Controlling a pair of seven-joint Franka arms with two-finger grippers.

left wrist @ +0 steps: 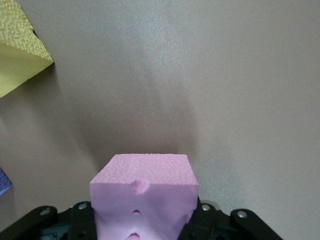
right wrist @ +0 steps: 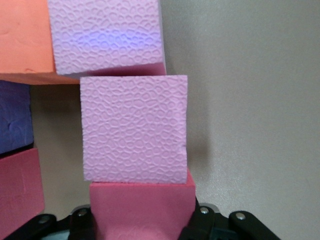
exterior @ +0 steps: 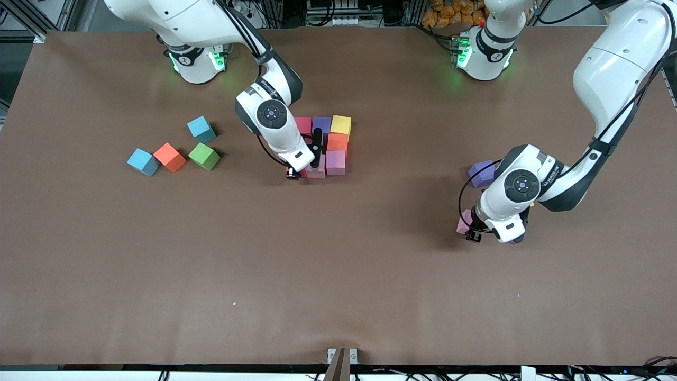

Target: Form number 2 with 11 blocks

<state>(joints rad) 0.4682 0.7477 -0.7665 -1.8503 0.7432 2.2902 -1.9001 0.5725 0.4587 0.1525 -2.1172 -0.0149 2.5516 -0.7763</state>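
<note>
At mid-table a cluster of blocks holds a red [exterior: 303, 126], a purple [exterior: 321, 125], a yellow [exterior: 341, 125], an orange [exterior: 337, 142] and two pink ones [exterior: 336, 162] [exterior: 317, 171]. My right gripper [exterior: 292, 172] [right wrist: 142, 222] is shut on a red block [right wrist: 142, 205] that touches a pink block [right wrist: 132, 130] of the cluster. My left gripper [exterior: 473, 228] [left wrist: 142, 222] is shut on a pink block [left wrist: 145, 192] [exterior: 464, 221] low over the table toward the left arm's end. A purple block [exterior: 482, 173] lies beside the left arm. A yellow block [left wrist: 15, 55] shows in the left wrist view.
Toward the right arm's end lie two light-blue cubes [exterior: 201, 128] [exterior: 143, 161], an orange block [exterior: 170, 156] and a green block [exterior: 204, 156]. The brown table [exterior: 338, 275] is bare nearer the front camera.
</note>
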